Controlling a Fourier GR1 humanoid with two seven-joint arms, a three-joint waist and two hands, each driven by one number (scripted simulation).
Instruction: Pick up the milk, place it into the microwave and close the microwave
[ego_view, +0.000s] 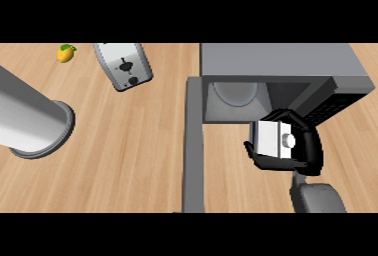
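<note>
The milk (270, 138) is a white carton with a round cap, held in front of the microwave's opening. My right hand (304, 146) is curled round it, fingers above and below the carton. The grey microwave (284, 61) stands at the back right with its cavity open and a round turntable (236, 93) showing inside. Its door (193, 145) is swung open and runs toward the front as a long grey bar left of the hand. My left hand does not show.
A silver toaster (123, 65) lies at the back, left of the microwave. A yellow mango (66, 53) sits at the far back left. A large grey cylinder (29, 120) stands on the left side of the wooden counter (125, 165).
</note>
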